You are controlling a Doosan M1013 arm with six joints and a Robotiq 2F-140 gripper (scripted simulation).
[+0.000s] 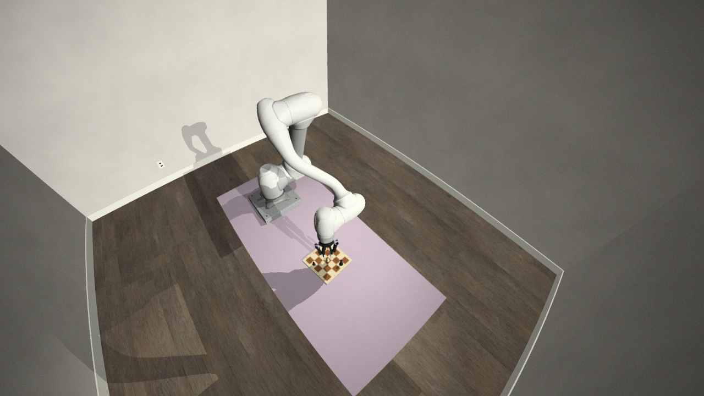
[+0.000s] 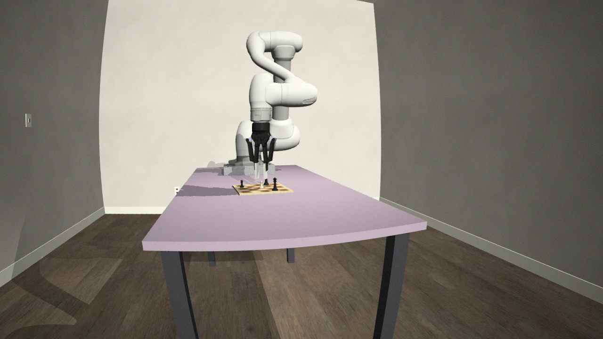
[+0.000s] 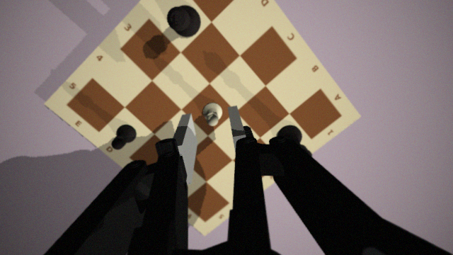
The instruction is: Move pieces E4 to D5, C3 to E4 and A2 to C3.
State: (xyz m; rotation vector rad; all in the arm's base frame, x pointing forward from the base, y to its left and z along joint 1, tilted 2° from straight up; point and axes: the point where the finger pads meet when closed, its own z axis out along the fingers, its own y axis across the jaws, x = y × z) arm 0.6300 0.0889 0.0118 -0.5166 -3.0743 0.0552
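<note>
- hangs point-down above the board's middle: claw [image 1: 326, 257] [image 2: 261, 178] [image 3: 211, 125], spread to a narrow gap, with nothing pinched
- upright on c3, below the gap: white pawn [image 1: 327, 259] [image 2: 261, 184] [image 3: 212, 112]
- on a2, upright: tall black piece [image 1: 340, 263] [image 2: 274, 184] [image 3: 288, 134], partly hidden by the claw in the wrist view
- on e2, upright: second tall black piece [image 2: 265, 182] [image 3: 184, 21], upper part screened in the exterior view
- on d5, upright: black pawn [image 1: 313, 264] [image 2: 241, 183] [image 3: 126, 134]
- beneath these pieces: checkered board [image 1: 326, 282] [image 2: 253, 192] [image 3: 348, 115], flat on a mauve worktop [image 1: 384, 295] [image 2: 278, 219] [image 3: 389, 71]
</note>
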